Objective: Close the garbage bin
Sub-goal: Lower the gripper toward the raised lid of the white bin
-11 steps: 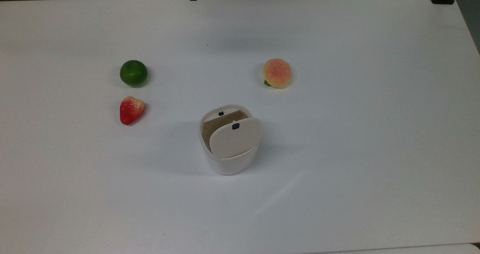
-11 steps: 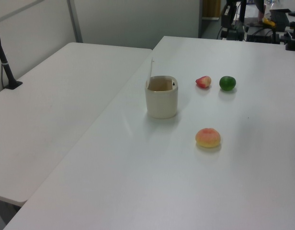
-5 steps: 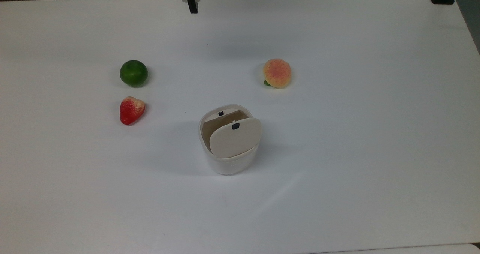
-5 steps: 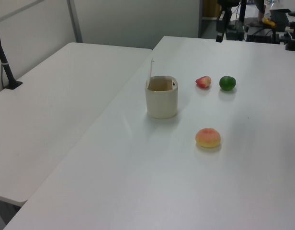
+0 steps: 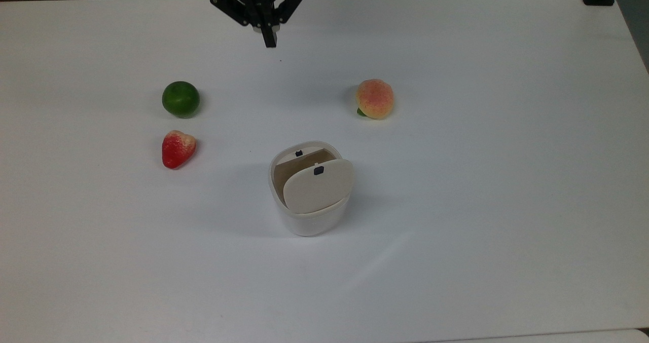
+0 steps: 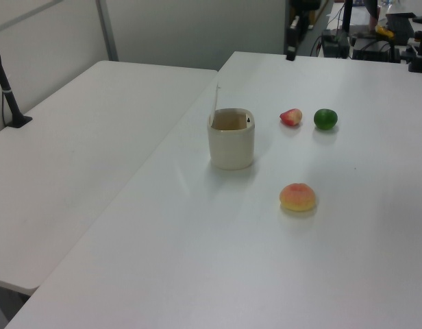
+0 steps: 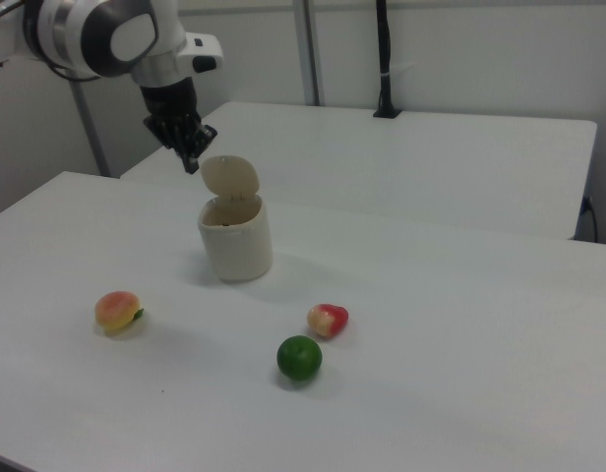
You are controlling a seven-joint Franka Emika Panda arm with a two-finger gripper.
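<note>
White tabletop (image 5: pixel 481 181) carries our garbage bin (image 5: pixel 310 216) mid-table, lid (image 5: pixel 318 186) upright, hence unclosed; our gripper (image 5: pixel 269 41) hangs well apart near the far edge, fingers seemingly pressed together, presumably for pushing.

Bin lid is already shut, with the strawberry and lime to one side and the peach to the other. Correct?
Not quite: the garbage bin has its lid standing open, as the right view shows. The strawberry, lime and peach placement is right.
</note>
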